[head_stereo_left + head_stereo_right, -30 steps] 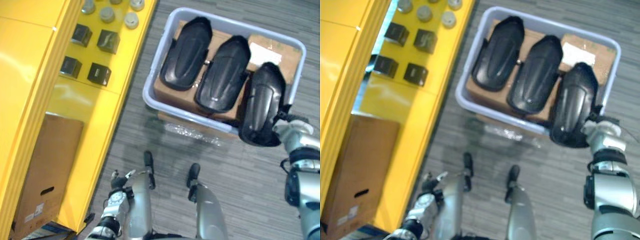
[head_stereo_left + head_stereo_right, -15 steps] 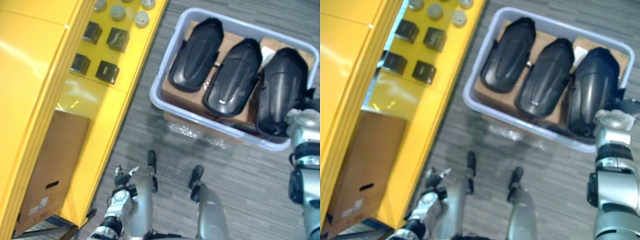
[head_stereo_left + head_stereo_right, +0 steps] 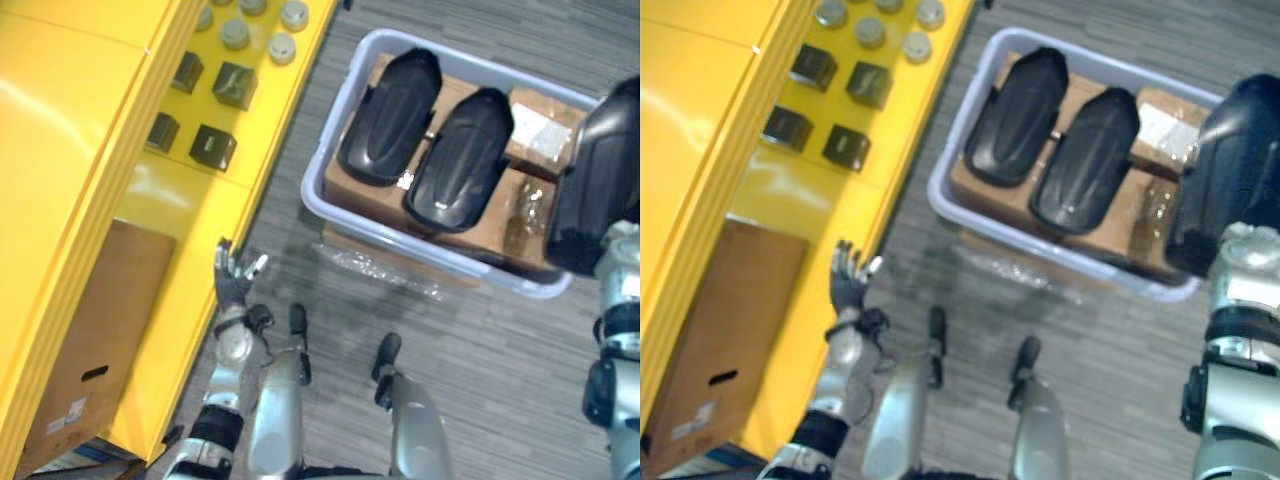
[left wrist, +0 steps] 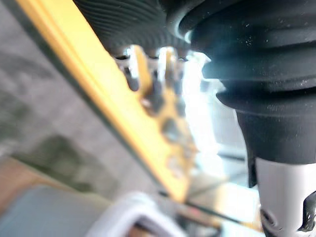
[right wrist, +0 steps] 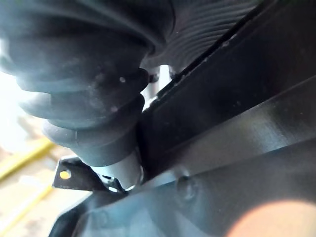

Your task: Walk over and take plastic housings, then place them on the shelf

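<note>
A pale blue bin [image 3: 322,190] on the carpet holds two black plastic housings [image 3: 390,115] [image 3: 460,160] lying side by side on cardboard. A third black housing [image 3: 600,185] hangs in the air over the bin's right end, held by my right hand [image 3: 1246,250], which is mostly hidden behind it. In the right wrist view the housing [image 5: 237,148] presses against the hand's thumb [image 5: 94,133]. My left hand [image 3: 232,275] is raised beside the yellow shelf's [image 3: 90,150] edge, fingers [image 4: 148,74] straight and spread, holding nothing.
Small black boxes [image 3: 212,147] and grey round caps [image 3: 265,30] sit on a lower level of the shelf. A brown cardboard box [image 3: 90,340] lies on a lower level. Bare cardboard with clear wrapping [image 3: 535,175] shows at the bin's right end. Grey carpet [image 3: 480,340] lies between shelf and bin.
My right hand has lifted the third housing up out of the bin's right end. My left hand has risen from low beside my body to the shelf's edge.
</note>
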Motion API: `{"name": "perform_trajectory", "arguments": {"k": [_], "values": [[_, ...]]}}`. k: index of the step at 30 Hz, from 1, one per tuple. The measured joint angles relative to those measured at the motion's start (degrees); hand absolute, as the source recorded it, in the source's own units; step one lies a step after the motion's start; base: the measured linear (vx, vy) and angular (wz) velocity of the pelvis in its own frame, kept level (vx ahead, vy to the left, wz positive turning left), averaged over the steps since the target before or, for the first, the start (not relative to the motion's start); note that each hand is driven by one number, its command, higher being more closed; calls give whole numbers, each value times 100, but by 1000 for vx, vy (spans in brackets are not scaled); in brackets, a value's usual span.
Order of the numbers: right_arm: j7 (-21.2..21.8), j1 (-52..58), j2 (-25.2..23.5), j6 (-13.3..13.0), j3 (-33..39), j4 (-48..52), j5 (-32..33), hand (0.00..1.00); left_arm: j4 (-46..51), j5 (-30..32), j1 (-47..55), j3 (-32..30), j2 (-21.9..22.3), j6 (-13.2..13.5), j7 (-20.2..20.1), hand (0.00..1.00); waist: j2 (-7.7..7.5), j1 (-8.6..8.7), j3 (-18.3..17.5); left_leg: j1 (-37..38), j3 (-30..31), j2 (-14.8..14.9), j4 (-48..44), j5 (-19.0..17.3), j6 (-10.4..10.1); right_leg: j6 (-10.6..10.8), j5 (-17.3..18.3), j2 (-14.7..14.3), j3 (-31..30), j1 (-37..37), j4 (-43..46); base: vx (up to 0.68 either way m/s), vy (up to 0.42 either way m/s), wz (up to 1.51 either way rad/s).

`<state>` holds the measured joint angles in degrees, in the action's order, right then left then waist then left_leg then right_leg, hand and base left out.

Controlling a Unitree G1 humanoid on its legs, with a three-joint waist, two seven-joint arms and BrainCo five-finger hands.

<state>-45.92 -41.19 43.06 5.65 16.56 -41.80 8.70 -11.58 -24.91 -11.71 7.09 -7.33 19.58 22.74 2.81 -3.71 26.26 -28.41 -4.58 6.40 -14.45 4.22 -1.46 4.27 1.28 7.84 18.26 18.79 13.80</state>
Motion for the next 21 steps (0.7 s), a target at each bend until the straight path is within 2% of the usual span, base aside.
{"name": "perform_trajectory", "arguments": {"k": [3, 6, 10, 13, 16, 18, 21], "values": [[-169, 383, -10, 31, 249, 917, -476, 100, 931, -29, 123, -172, -188, -153, -322, 0, -92, 19, 53, 398, -33, -30, 188, -8, -9, 1, -15, 11, 27, -383, -166, 89, 9, 4], [-345, 842, -32, 28, 620, 2245, -1074, 100, 1889, -231, 93, -442, -388, -369, -822, 0, -142, 169, 81, 762, -60, -125, 495, 17, -30, 29, -29, 41, 65, -715, -367, 80, 12, 6], [-424, 1087, -157, -77, 806, 2905, -1518, 100, 2371, -458, -12, -473, -409, -644, -1161, 0, -167, 270, 56, 1261, -119, -251, 822, 30, -24, 96, -66, 104, 82, -1169, -620, 104, 23, 3], [-403, 1220, -563, -257, 762, 3506, -1894, 100, 2508, -619, -172, -358, -465, -873, -1298, 0, -249, 326, -210, 1512, -208, -336, 1224, 142, -4, 164, -108, 137, 71, -1321, -860, 129, 26, -4], [-252, 1257, -1017, -464, 383, 3731, -2320, 100, 2510, -655, -390, -144, -458, -1105, -1426, 0, -308, 359, -403, 1930, -210, -384, 1540, 190, -13, 175, -115, 152, 158, -1653, -971, 153, -6, 5], [-47, 1297, -1358, -670, -278, 3753, -2703, 100, 2510, -654, -409, 153, -434, -1290, -1454, 0, -311, 354, -807, 2230, -212, -411, 1816, 208, -20, 175, -115, 154, 224, -1877, -1064, 169, -9, 6], [137, 1315, -1659, -900, -917, 3910, -3028, 100, 2508, -651, -463, 332, -308, -1491, -1455, 0, -314, 315, -1074, 2481, -209, -437, 1900, 213, -18, 175, -115, 163, 271, -2144, -1123, 137, 1, 12]]}}
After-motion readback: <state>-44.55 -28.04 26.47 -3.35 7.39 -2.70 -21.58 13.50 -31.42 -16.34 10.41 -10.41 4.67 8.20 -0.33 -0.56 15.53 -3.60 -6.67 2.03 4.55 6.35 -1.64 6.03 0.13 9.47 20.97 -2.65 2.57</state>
